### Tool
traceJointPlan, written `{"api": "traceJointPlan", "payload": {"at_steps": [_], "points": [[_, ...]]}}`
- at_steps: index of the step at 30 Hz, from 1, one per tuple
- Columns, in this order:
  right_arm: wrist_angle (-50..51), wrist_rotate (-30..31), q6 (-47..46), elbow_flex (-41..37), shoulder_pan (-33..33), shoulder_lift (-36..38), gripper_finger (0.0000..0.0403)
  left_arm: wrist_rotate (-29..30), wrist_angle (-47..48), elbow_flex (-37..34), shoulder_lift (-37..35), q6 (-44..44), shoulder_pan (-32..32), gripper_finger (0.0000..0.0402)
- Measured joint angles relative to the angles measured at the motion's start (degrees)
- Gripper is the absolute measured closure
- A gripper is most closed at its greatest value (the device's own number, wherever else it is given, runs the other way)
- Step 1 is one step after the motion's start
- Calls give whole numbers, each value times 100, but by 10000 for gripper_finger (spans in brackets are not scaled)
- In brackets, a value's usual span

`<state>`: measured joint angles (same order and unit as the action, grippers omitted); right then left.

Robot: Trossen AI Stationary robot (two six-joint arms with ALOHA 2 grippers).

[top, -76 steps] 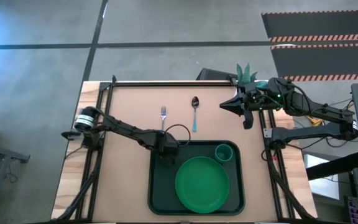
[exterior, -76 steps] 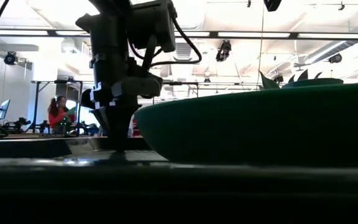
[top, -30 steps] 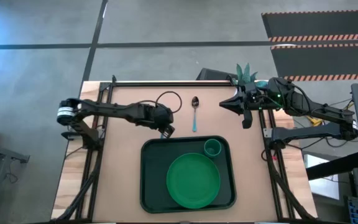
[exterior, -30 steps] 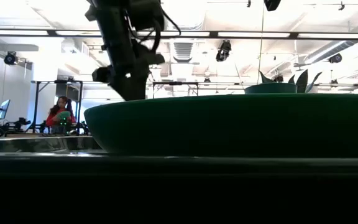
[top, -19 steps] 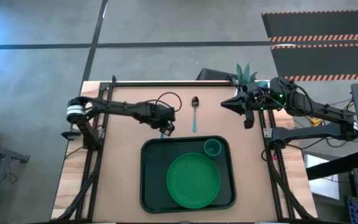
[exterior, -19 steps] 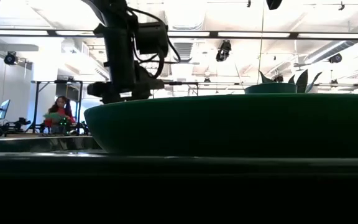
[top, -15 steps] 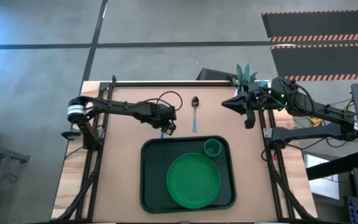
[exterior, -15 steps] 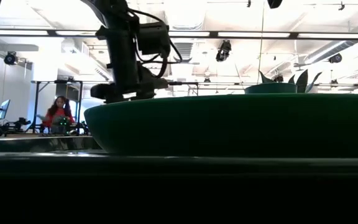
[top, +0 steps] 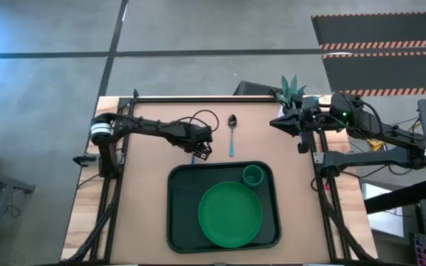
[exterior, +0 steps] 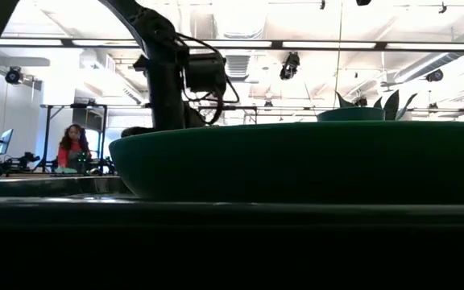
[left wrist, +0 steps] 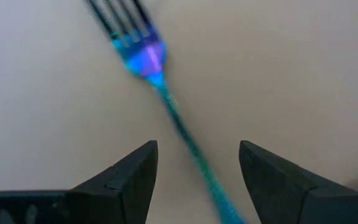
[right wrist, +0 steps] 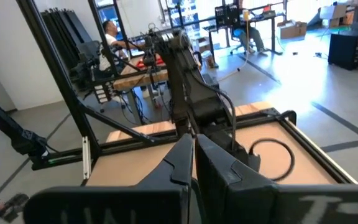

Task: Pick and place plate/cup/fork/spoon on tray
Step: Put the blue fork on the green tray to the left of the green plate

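Two tools | left tool (left wrist: 194, 165) spread astride fork (left wrist: 146, 59) | right tool (right wrist: 194, 155) clenched, empty | no writing legible

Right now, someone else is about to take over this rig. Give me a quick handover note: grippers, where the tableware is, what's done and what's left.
Left gripper: open, low over the fork, its handle running between the two fingers, not yet gripped.
Right gripper: shut, empty, waiting at the table's far right edge beside the potted plant.
Done: plate and cup are on the tray, the cup in its far right corner.
Left: the fork, lying on the table just beyond the tray's far left corner, then the spoon, on the table beyond the tray.
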<state>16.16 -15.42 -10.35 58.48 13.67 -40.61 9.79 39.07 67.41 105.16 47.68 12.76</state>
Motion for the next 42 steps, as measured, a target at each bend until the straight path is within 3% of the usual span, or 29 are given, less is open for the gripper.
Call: {"api": "traceJointPlan", "payload": {"at_steps": [9, 14, 20, 27, 33, 36, 42], "points": [[25, 0, -4, 0, -2, 49, 394, -178, -352, 29, 313, 2, 56, 214], [66, 0, -6, 0, -1, 49, 394, -173, -298, -11, 295, 2, 131, 274], [68, 0, -6, 0, 0, 47, 394, -92, -303, -16, 293, -30, 280, 387], [77, 0, -11, 0, -2, 47, 394, -29, 95, 59, 116, -310, 335, 398], [84, 2, -8, 0, 0, 45, 394, 19, 1844, 649, -1026, 3, 186, 400], [95, 2, -4, 0, -2, 45, 394, 199, 2060, 829, -1773, 503, -123, 400], [110, 46, 102, 0, -1, 41, 394, 1534, 2602, 857, -2948, 2646, -1519, 401]]}}
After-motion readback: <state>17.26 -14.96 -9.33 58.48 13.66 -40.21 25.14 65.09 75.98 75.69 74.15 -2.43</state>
